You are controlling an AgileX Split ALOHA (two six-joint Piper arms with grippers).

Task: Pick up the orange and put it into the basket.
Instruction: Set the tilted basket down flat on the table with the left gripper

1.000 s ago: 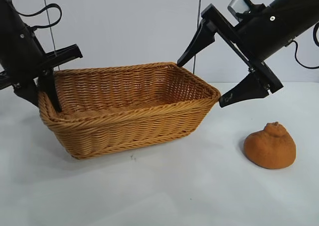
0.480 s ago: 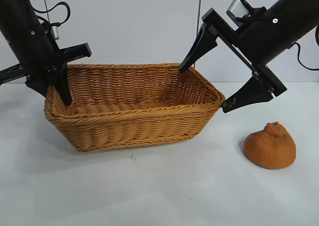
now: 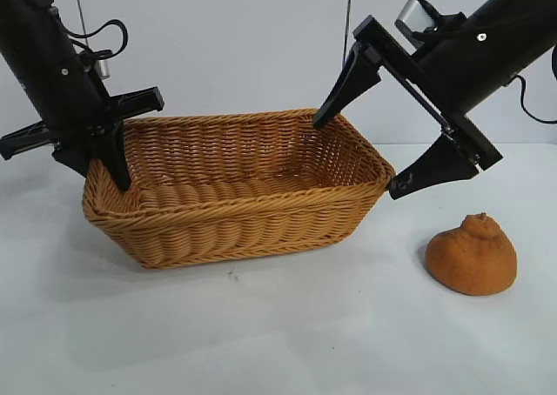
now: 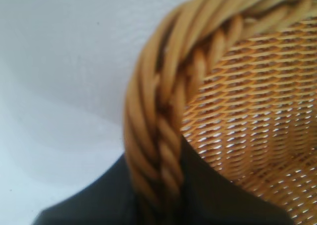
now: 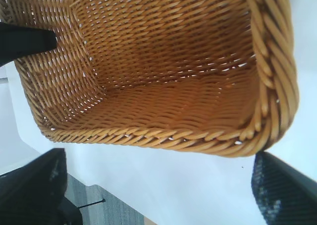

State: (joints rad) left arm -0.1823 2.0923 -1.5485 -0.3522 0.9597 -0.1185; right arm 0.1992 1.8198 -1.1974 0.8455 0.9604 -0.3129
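Note:
The tan wicker basket [image 3: 235, 212] stands on the white table left of centre. My left gripper [image 3: 97, 170] is shut on the braided rim [image 4: 163, 111] at the basket's left end, one finger inside and one outside. The orange [image 3: 471, 256], dull orange-brown with a knob on top, rests on the table to the right of the basket, apart from it. My right gripper [image 3: 357, 157] hangs wide open above the basket's right end, up and to the left of the orange, holding nothing. The right wrist view looks into the empty basket [image 5: 163, 136].
The white table [image 3: 287, 334] stretches in front of the basket and the orange. A pale wall stands behind. The table's far edge and a grey floor [image 5: 124, 205] show in the right wrist view.
My left gripper has moved right, dragging the basket's left end with it a little to the right. The right gripper and the orange have hardly moved.

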